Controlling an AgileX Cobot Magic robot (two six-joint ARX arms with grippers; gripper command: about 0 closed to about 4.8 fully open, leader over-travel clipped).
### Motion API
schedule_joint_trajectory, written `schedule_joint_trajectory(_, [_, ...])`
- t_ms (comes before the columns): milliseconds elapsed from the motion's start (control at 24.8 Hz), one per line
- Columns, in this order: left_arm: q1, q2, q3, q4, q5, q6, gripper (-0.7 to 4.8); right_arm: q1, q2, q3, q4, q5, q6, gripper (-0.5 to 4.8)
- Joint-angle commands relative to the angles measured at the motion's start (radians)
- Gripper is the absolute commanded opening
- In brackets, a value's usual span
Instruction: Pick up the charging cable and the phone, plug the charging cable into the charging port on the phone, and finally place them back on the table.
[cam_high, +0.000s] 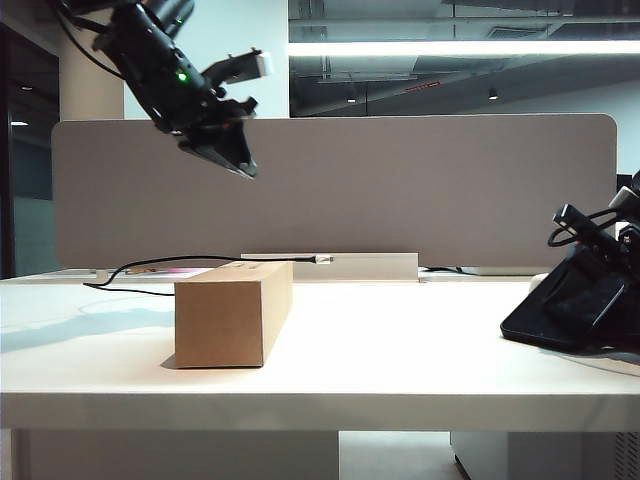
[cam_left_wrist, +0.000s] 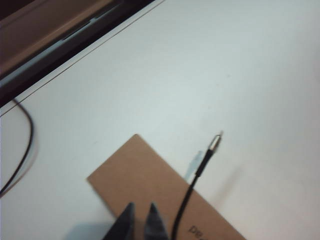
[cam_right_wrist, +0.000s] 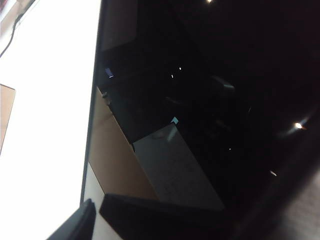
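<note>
Black cable (cam_left_wrist: 192, 187) lies over the box (cam_high: 232, 312) mid-desk (cam_high: 400, 340): I'd lower my barely parted left gripper (cam_left_wrist: 140, 216) behind its plug (cam_left_wrist: 215, 141), while the right gripper (cam_right_wrist: 97, 210) pinches the phone (cam_high: 565, 305) at the right edge.

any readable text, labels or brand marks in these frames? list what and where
Cardboard box: dark print at the frame's edge in the left wrist view, cut off and blurred, not readable.
Phone, charging cable, table: no text visible.
Left gripper and right gripper: no markings readable.
</note>
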Motion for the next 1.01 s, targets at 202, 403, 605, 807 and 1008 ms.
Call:
schedule_joint_trajectory(202, [-0.044, 0.034, 0.018, 0.021, -0.004, 0.114, 1.02, 0.000, 0.002, -0.002, -0.010, 0.002, 0.004, 2.38])
schedule_joint_trajectory(403, [-0.063, 0.068, 0.018, 0.052, -0.002, 0.127, 1.22, 0.000, 0.002, -0.002, -0.011, -0.003, 0.004, 1.02])
schedule_joint_trajectory(605, [-0.104, 0.105, 0.018, 0.072, 0.000, 0.129, 1.80, 0.000, 0.002, -0.002, -0.010, -0.021, 0.003, 0.04])
schedule_joint_trajectory(807, [-0.139, 0.134, 0.018, 0.084, -0.008, 0.209, 1.90, 0.000, 0.001, -0.002, 0.003, -0.104, -0.004, -0.08])
schedule_joint_trajectory(1008, [-0.155, 0.172, 0.018, 0.112, -0.064, 0.307, 1.93, 0.000, -0.015, -0.003, 0.010, -0.200, -0.005, -0.09])
